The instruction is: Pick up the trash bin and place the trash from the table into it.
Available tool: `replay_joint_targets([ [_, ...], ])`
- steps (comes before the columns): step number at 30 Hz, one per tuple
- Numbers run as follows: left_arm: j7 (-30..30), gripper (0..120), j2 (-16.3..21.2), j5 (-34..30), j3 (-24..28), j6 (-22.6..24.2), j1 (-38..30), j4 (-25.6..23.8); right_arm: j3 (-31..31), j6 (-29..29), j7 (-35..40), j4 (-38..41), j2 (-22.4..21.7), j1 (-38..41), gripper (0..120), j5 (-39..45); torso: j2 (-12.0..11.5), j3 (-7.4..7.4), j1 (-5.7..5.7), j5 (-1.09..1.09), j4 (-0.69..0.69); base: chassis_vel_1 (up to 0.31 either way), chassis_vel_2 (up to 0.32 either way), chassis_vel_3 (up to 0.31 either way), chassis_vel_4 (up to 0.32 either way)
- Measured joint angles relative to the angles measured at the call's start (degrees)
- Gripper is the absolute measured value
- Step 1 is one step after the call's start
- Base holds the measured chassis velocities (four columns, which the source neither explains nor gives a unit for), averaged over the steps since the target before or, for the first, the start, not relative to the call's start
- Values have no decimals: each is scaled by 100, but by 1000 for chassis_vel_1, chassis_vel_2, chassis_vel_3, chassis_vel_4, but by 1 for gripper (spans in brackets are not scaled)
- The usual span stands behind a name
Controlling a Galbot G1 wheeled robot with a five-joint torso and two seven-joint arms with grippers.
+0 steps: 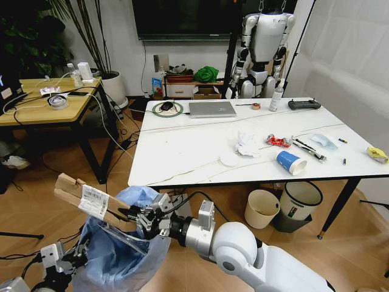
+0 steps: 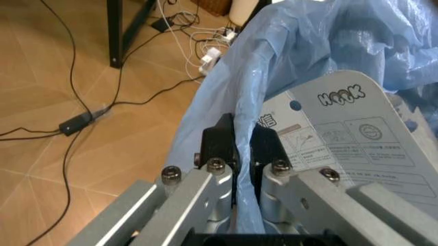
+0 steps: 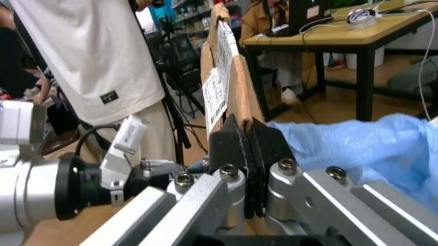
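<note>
Cardboard box [image 1: 85,196] sits pinched in our right gripper [image 1: 135,216] fingers, poised over the trash bin [image 1: 118,252] so it can fall in; our left gripper [image 2: 237,148] fingers clamp the bin's blue liner, holding it low beside the counter [image 1: 200,152].

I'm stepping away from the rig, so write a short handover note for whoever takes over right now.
Left tool: shut on the trash bin's blue bag rim, holding it low beside the table.
Right tool: shut on the brown cardboard box, held over the bin's mouth, not yet released.
Still on the table: crumpled tissues, red wrapper, blue paper cup, light-blue mask, yellow scrap.
Done: bin picked up, box lifted. Left: drop the box, bin the rest.
</note>
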Motion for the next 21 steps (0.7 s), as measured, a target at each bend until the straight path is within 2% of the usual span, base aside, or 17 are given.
replay_joint_targets([
  [3,-22,0,24,-66,-29,18,30,-48,-15,49,-25,-42,2,-76,2,-130,0,0,0,0,0,0,0,0,0],
  [8,-34,0,75,-123,-115,31,130,-138,56,150,-55,-126,-41,-213,21,-338,0,0,0,0,0,0,0,0,0],
  [9,-34,0,75,-123,-115,31,130,-138,56,150,-55,-126,-41,-213,21,-338,0,0,0,0,0,0,0,0,0],
  [13,-36,0,88,-123,-133,36,170,-171,198,179,-67,-91,-51,-231,40,-364,0,0,0,0,0,0,0,0,0],
  [15,-36,0,91,-123,-137,36,172,-173,229,179,-67,-69,-44,-228,43,-361,0,0,0,0,0,0,0,0,0],
  [18,-37,0,97,-123,-145,37,188,-174,327,181,-68,-9,-16,-207,54,-344,0,0,0,0,0,0,0,0,0],
  [21,-37,0,101,-123,-138,37,198,-170,416,182,-67,9,-23,-203,70,-328,0,0,0,0,1,0,0,0,0],
])
